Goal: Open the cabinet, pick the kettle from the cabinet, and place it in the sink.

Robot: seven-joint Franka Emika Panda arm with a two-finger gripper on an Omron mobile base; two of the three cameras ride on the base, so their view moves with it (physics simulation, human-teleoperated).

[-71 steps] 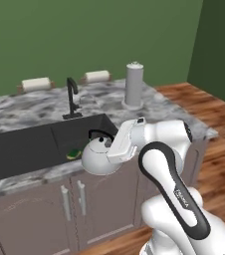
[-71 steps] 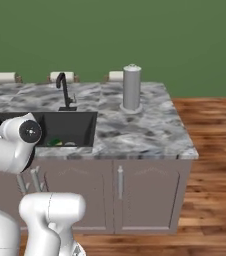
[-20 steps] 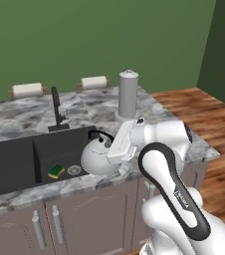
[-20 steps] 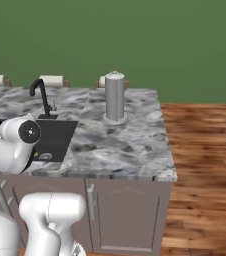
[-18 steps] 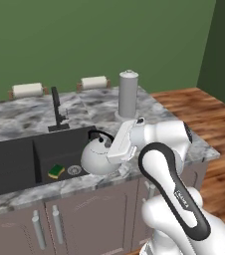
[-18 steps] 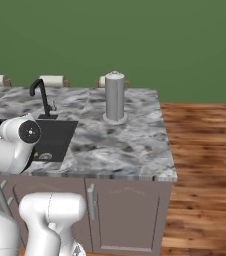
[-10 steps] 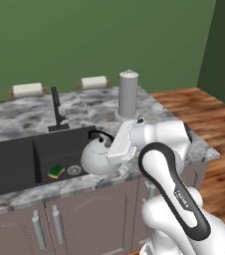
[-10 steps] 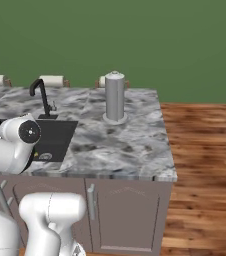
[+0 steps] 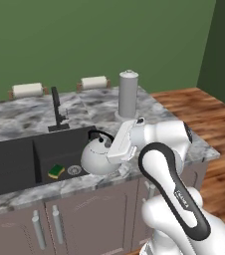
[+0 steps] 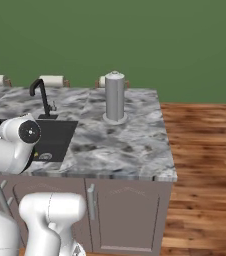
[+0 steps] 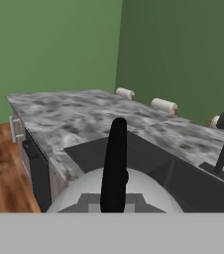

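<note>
Kettle first: the squat dome-shaped white-silver kettle (image 9: pixel 95 158) with its thin black arched handle (image 11: pixel 115 163) hangs from our gripper (image 9: pixel 110 144) at the front right corner of the large black rectangular sink (image 9: pixel 20 159), its body over the front lip where the basin meets the grey marbled counter (image 10: pixel 120 142). We cannot see the fingertips themselves, yet the jaws are squeezed nearly together and the handle runs straight up the middle of the hand view, so we judge that they are clamped on that handle.

By our reckoning the step in hand is the placing. To do it well we should carry the kettle further over the basin before lowering, since the base looks likely to catch on the rim if we go down here. We should keep clear of the slim black faucet (image 9: pixel 57 110) at the back edge, and of the green-and-yellow sponge (image 9: pixel 56 171) lying on the basin floor near the round drain (image 9: pixel 74 170). A level, slow descent is wise, as the dome may swing under the handle; we release only once the base sits flat on the bottom
</note>
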